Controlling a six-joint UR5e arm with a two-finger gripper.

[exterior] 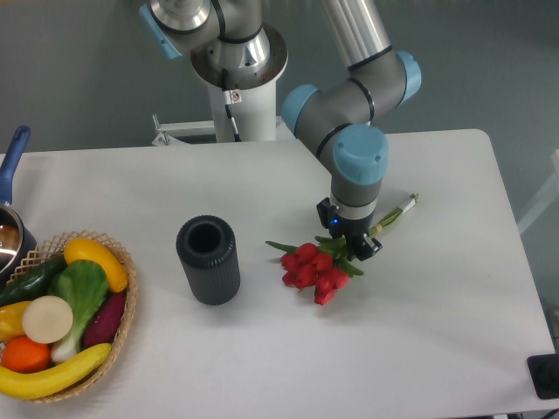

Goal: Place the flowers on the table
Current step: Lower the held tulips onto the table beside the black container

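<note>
The flowers (314, 266), a bunch of red tulips with green leaves, lie slanted on the white table (437, 332) right of centre. The blooms point to the lower left, and the thin stems run up to the right to their end (409, 201). My gripper (353, 243) points straight down over the bunch where the leaves meet the stems. Its fingers are partly open around the stems, and the wrist hides most of them. The blooms look to be at or just above the tabletop.
A dark cylinder (208, 259) stands upright and open-topped left of the flowers. A wicker basket (122, 305) of fruit and vegetables sits at the front left. A pot with a blue handle (10, 166) is at the left edge. The robot base (238, 61) is at the back.
</note>
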